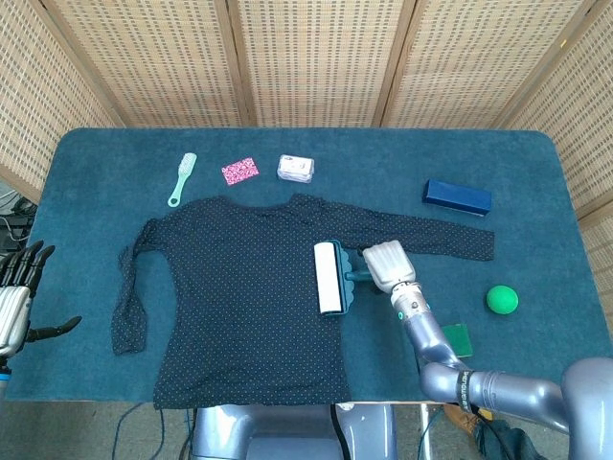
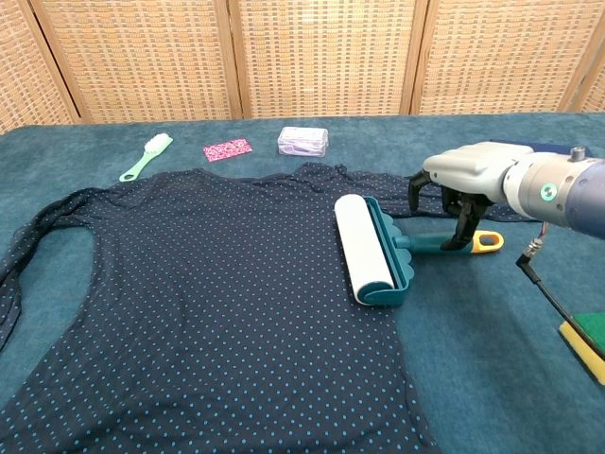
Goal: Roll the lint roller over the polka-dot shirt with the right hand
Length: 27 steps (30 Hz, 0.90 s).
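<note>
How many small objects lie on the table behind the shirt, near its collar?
3: a mint-green brush at the left, a pink patterned card in the middle, a small clear box at the right.

Right hand [image 2: 460,180]: off-white shell on the back, black fingers [image 2: 465,223] underneath. Its wrist is a rounded silver-grey housing with a small green lit dot; a thin black cable is seen trailing off it. Forearm is glossy blue-grey metal. Left hand [image 1: 17,297]: pale grey palm block, black fingers.
</note>
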Motion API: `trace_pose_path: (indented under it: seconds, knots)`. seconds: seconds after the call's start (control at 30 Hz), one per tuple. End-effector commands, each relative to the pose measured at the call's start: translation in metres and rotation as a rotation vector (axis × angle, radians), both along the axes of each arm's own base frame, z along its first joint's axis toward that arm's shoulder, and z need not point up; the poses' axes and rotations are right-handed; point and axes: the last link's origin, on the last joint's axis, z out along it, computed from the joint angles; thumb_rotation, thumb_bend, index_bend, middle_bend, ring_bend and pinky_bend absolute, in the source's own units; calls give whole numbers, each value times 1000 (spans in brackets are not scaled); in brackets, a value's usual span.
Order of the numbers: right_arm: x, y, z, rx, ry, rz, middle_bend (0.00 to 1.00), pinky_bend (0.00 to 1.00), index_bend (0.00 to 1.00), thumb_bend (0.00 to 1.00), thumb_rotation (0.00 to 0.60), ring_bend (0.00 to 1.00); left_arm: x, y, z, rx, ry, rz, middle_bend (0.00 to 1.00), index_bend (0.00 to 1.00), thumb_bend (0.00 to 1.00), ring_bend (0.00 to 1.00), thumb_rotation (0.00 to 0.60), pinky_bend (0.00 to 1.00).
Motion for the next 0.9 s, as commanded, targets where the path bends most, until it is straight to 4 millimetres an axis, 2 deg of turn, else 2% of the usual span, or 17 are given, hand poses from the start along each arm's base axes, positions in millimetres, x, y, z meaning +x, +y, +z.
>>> trace_pose_path:
  seconds: [0.03, 0.5, 0.73, 0.9]
  knots:
    - [-1, 1, -3, -1, 10, 8, 1000, 1000, 358, 380, 600, 1000, 0, 0, 0, -1, 2, 1, 0, 0, 0, 0, 600, 0]
    - [-6, -1, -24, 8, 26, 13, 1000, 1000, 403, 384, 600, 1000, -1, 1, 0, -2, 5, 7, 0, 0, 0, 0, 600, 0]
    - [-2, -1, -33, 12, 26, 24, 1000, 1000, 432, 418, 600, 1000, -2, 3, -1, -3, 7, 9, 0, 0, 0, 0, 600, 0]
    - [-1, -3, -38, 9, 30, 25, 1000, 1000, 475, 517, 600, 1000, -3, 4, -1, -4, 7, 11, 0, 0, 0, 0, 600, 0]
